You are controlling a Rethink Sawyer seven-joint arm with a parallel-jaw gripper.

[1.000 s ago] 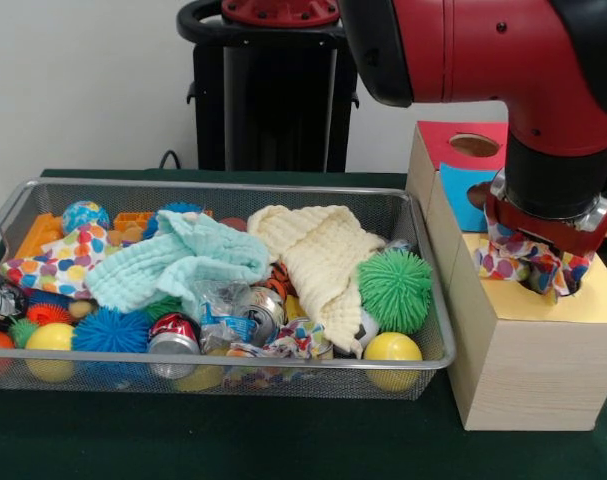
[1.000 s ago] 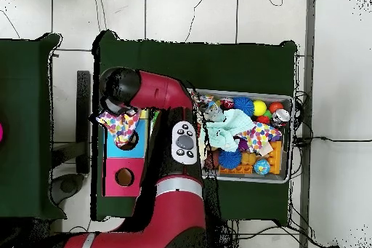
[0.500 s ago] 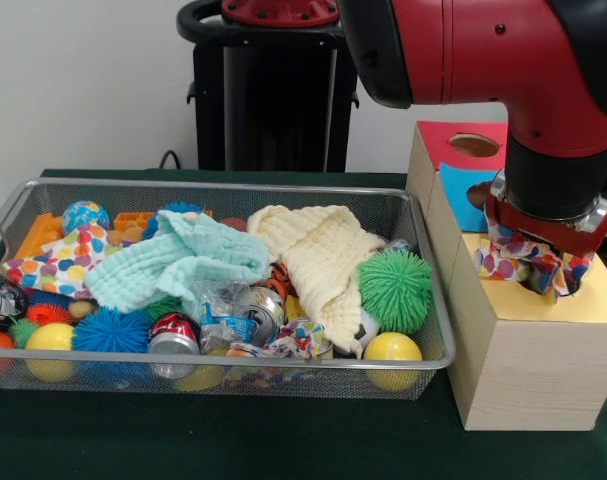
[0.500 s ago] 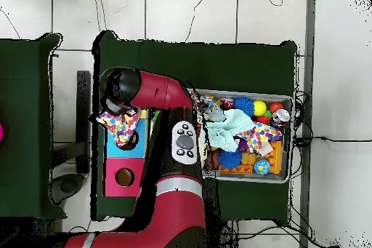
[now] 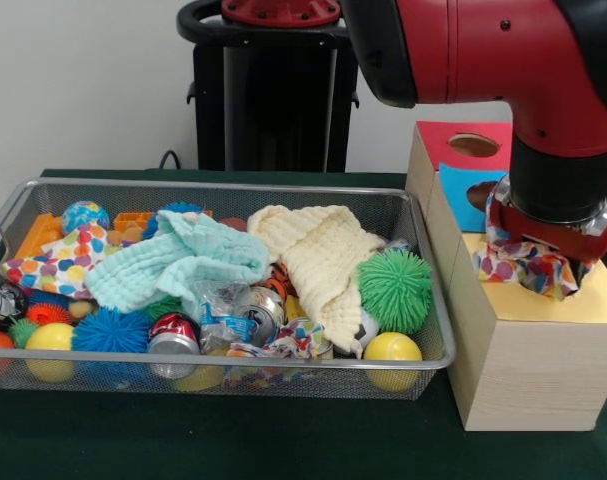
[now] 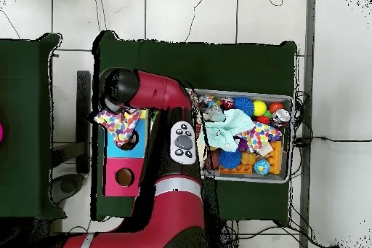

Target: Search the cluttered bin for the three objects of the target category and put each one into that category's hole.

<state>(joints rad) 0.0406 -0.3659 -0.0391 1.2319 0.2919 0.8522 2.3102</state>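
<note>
Since a second ago the end effector (image 5: pixel 555 262) has shifted slightly, holding the dotted cloth (image 5: pixel 528 268) bunched over the yellow hole on the box (image 5: pixel 528 370). Step: depositing. Next, release, then return to the bin (image 5: pixel 223 372) for another cloth.

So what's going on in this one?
The Sawyer arm is over the wooden sorting box, with a polka-dot cloth bunched under its wrist at the yellow section's top. The jaws are hidden by the cloth. The mesh bin holds more cloths, balls and cans.
</note>
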